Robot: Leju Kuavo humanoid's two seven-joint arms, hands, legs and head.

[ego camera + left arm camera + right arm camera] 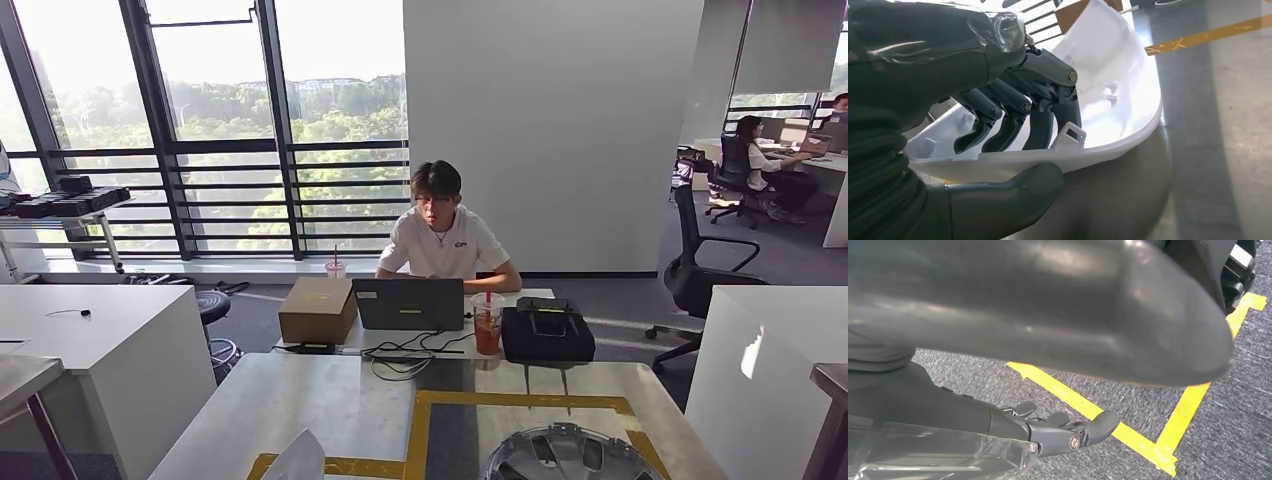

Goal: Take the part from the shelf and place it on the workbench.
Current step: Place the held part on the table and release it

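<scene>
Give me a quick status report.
Left hand grips white part over workbench. Right hand hangs empty over floor. Wheel cover already on bench.

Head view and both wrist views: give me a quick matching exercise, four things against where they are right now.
Things:
1. white part
2. hubcap
3. cardboard box
4. right hand

Places:
A. beside the laptop
B. above grey carpet with yellow floor tape
C. held in the left hand
D. on the workbench, near edge, right of the yellow tape

Pairs: 1-C, 2-D, 3-A, 4-B
</scene>
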